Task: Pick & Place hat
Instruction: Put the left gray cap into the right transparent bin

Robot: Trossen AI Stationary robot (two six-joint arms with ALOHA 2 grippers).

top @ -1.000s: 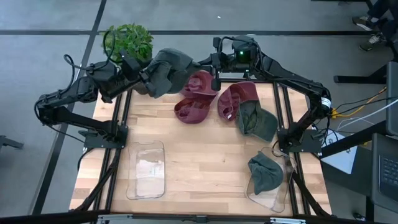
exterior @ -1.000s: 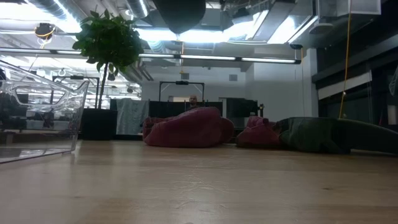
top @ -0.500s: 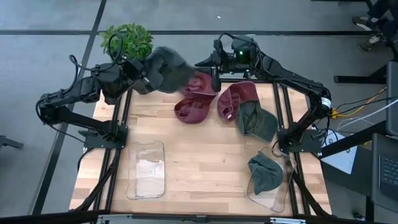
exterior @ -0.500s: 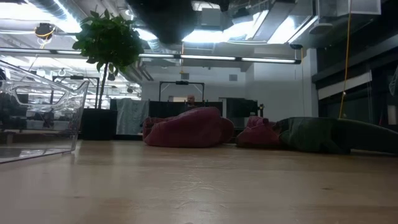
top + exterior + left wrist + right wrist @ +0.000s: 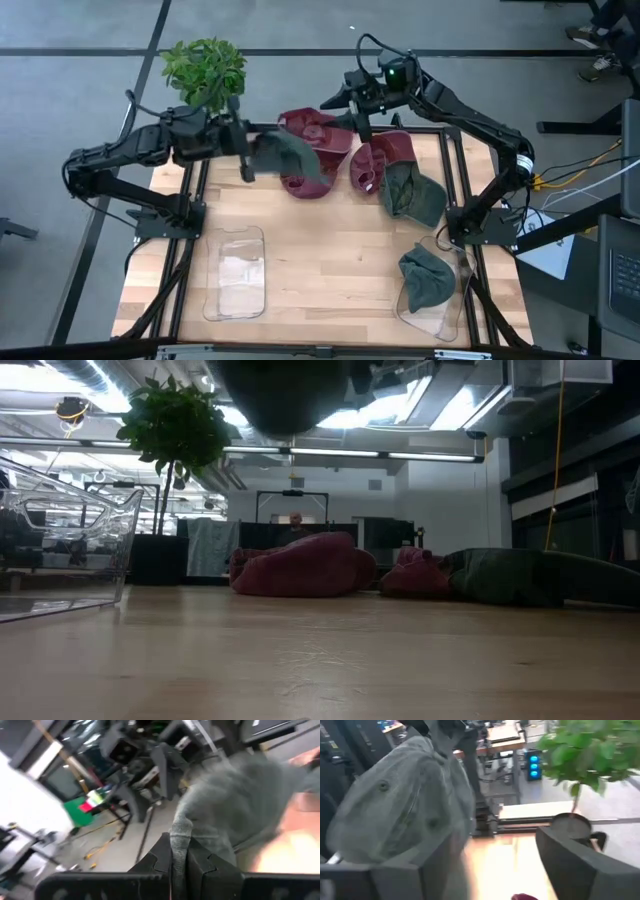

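My left gripper [image 5: 247, 152] is shut on a dark green hat [image 5: 287, 156], held in the air over the table's far left part, beside the red hats. The hat also shows at the top of the low view [image 5: 285, 395] and in the right wrist view [image 5: 405, 810]. My right gripper [image 5: 358, 108] is open and empty above the table's far edge, its fingers wide apart [image 5: 505, 870]. Two red hats [image 5: 312, 178] [image 5: 380, 158] lie on the table and a third [image 5: 318, 128] at its far edge. Another green hat [image 5: 412, 195] lies beside them. My left gripper pinches a rolled edge of the green hat [image 5: 180, 832] between its two fingers. The fingers come roughly level from the table's left side. The hat is lifted clear of the table and extends beyond the fingertips toward the right.
A clear tray [image 5: 237, 272] lies at the near left, and another [image 5: 452, 318] at the near right with a green hat [image 5: 428, 280] in it. A potted plant [image 5: 205, 68] stands beyond the far left corner. Bare wood lies in the table's middle [image 5: 330, 250].
My left gripper has swung with the green hat from above the far edge toward the near side and down a little, turning as it went. The hat now hangs beside the red hats, still clear of the table.
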